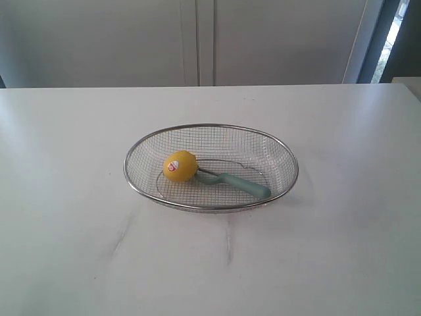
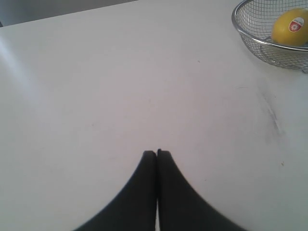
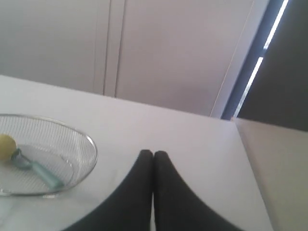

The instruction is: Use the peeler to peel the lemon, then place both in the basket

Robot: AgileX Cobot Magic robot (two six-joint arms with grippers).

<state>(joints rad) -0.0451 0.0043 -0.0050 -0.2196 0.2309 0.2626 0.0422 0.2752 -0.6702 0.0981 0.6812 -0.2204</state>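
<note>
Lemon (image 1: 179, 166) and peeler (image 1: 243, 185) lie touching inside the basket (image 1: 210, 125) at frame centre. Left claw (image 2: 157, 153) and right claw (image 3: 153, 153) are pressed together, empty. Risk: lifting the peeler could roll the lemon away.

A plain indoor workroom, lab-like or office-like: a wide white table (image 1: 72, 250), pale flat wall panels (image 1: 276, 39) right behind the table, and a dark-framed window strip (image 1: 395, 29) beyond the table's far right corner.

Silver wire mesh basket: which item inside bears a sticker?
The round yellow lemon, with a red-and-white sticker; the teal-handled metal peeler beside it has none.
</note>
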